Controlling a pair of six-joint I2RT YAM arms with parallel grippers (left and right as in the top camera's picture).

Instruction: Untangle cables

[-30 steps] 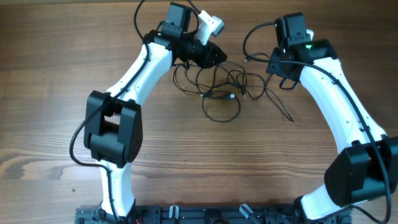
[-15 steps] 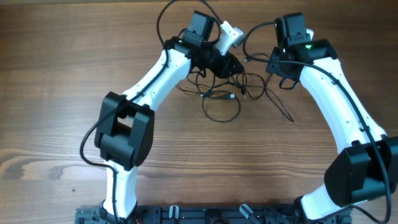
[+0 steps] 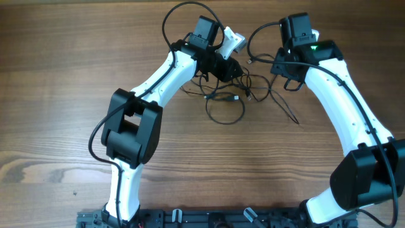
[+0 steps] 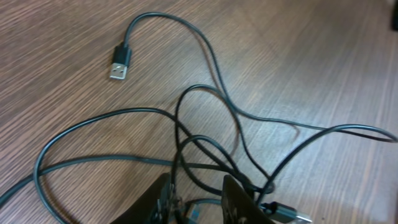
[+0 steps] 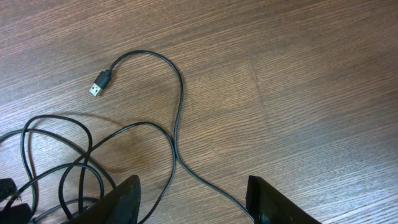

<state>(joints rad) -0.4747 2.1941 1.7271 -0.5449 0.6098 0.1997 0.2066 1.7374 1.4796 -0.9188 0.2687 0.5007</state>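
The cables [image 3: 225, 101] lie as a loose tangle of thin black strands on the wooden table [image 3: 76, 95], between the two arms. My left gripper [image 3: 231, 67] is above the tangle. In the left wrist view its fingers [image 4: 163, 200] stand a little apart, with several strands and a plug end between them [image 4: 200, 200]. A silver-tipped plug [image 4: 120, 63] lies beyond. My right gripper [image 3: 288, 77] sits at the tangle's right side, partly open. One strand [image 5: 205, 182] runs on the table between its fingers, and its plug [image 5: 98, 83] lies ahead to the left.
Bare wood surrounds the tangle. The arms' own thicker black cables [image 3: 183, 12] loop above the wrists at the back. A single strand [image 3: 288, 113] trails out to the right of the tangle. The arm bases [image 3: 209, 218] stand at the front edge.
My left arm has swung right and down over the tangle, and its fingers have narrowed slightly. The right arm has not moved.
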